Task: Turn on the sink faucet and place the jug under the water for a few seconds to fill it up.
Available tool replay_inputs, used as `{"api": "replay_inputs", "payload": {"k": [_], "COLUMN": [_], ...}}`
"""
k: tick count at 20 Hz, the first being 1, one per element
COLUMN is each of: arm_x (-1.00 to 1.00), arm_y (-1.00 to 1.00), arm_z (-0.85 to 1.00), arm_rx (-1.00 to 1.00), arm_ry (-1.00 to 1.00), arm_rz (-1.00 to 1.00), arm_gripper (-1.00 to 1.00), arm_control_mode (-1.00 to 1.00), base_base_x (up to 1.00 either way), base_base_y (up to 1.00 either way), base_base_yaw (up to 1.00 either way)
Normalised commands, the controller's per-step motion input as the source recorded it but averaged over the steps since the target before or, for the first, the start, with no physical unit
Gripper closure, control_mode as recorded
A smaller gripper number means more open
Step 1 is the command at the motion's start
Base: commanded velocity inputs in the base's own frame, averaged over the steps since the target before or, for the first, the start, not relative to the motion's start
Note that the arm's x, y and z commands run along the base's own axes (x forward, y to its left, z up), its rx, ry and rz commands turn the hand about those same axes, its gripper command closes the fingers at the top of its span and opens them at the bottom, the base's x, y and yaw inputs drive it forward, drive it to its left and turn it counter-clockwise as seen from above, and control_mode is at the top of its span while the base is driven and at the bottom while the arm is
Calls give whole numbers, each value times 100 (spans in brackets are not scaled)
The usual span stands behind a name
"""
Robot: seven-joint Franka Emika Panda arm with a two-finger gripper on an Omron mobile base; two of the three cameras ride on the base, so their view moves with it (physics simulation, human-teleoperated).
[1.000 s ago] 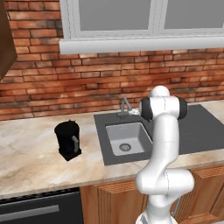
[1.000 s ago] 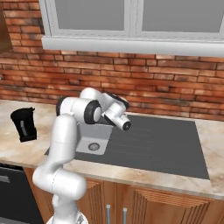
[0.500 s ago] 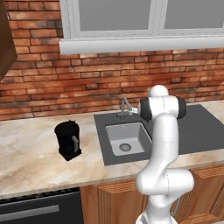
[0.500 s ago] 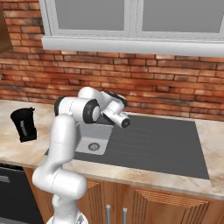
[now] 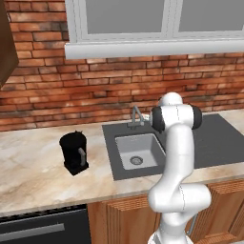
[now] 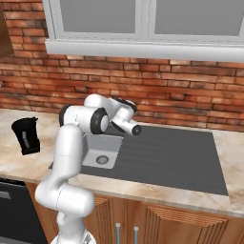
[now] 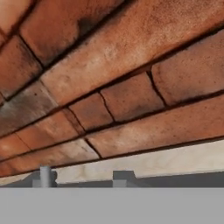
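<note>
The hand sits up by the brick wall (image 7: 122, 78), behind the sink (image 5: 137, 151), and whether its fingers are spread or pressed together cannot be told. The faucet (image 5: 136, 116) stands just beside it at the back edge of the basin, its base (image 7: 45, 176) low in the hand view. The black jug (image 5: 74, 152) stands upright on the counter (image 5: 33, 167), well away from the hand, on the far side of the sink from it.
</note>
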Motion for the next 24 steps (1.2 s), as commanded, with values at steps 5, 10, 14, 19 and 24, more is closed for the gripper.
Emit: {"api": "replay_inputs", "payload": {"k": [5, 10, 14, 19, 24], "arm_x": [0, 0, -18, -26, -58], "arm_y": [-69, -63, -41, -12, -2], "arm_z": [-37, -52, -85, -100, -80], "arm_rx": [29, 25, 16, 4, 0], "arm_ry": [28, 20, 10, 7, 1], "arm_rz": [-14, -13, -11, -8, -2], "arm_gripper": [100, 100, 100, 100, 100], "arm_control_mode": [-100, -100, -100, -100, -100], "base_base_x": [0, 0, 0, 0, 0], "base_base_y": [0, 0, 0, 0, 0], "base_base_yaw": [0, 0, 0, 0, 0]}}
